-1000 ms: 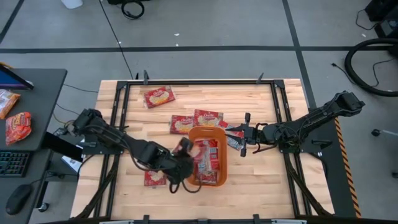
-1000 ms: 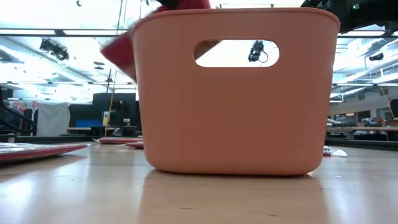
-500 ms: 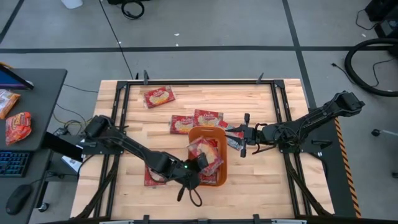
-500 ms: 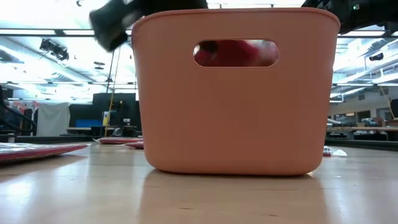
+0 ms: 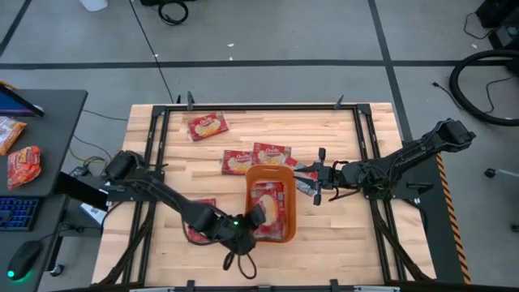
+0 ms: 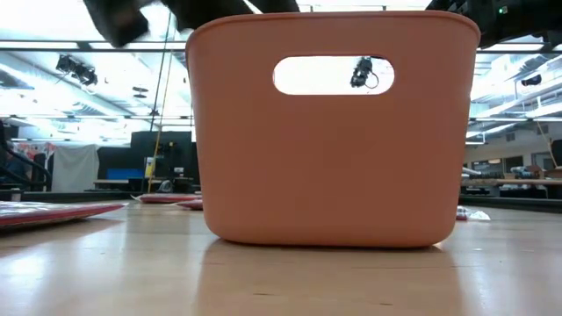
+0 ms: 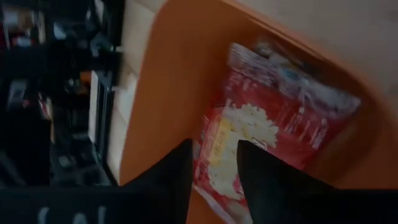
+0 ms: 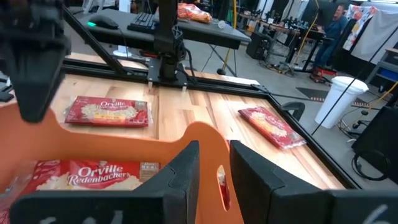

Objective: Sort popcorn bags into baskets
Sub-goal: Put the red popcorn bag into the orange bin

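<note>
The orange basket sits mid-table with popcorn bags lying flat inside it; one bag lies right ahead of the left gripper, just past its fingertips. That gripper hangs over the basket's near-left corner, fingers a small gap apart with nothing between them. Another bag lies on the table just behind it, beside the arm.

The right gripper waits off the basket's far-right corner, fingers slightly parted and holding nothing, with the basket wall straight in front of it. A bag lies just beside its tips. Two more bags sit beyond the basket's far edge, and a lone bag lies well apart near the table's far left.
</note>
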You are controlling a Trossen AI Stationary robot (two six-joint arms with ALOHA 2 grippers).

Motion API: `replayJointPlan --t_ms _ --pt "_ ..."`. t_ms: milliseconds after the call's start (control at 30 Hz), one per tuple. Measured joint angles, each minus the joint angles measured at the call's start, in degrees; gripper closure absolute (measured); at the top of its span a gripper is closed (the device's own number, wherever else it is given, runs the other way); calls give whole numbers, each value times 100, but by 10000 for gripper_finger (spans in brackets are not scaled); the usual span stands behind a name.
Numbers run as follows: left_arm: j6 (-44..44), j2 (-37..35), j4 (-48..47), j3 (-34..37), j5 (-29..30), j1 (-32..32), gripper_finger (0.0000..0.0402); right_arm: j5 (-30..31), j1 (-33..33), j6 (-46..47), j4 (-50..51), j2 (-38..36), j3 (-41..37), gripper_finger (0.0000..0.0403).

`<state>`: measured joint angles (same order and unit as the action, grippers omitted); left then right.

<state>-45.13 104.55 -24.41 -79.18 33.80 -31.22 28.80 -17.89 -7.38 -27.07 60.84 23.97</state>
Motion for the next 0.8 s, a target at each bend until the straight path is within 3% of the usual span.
replayJointPlan --t_ms 133,233,500,633,800 --pt "1279 -415 -452 -3 4 -144 266 -2 0 20 8 0 -4 309" --pt "2763 -733 -1045 -6 -166 -238 268 -2 0 48 11 -2 -4 309" --pt "7371 -896 -2940 51 -2226 -588 269 -2 -2 123 20 -2 -9 309" --pt "8371 -760 -2907 345 -2513 -958 269 -4 0 123 20 -2 -9 309" --pt "8507 -651 -2751 895 -2522 -1220 269 -2 0 121 -33 -3 -9 309"
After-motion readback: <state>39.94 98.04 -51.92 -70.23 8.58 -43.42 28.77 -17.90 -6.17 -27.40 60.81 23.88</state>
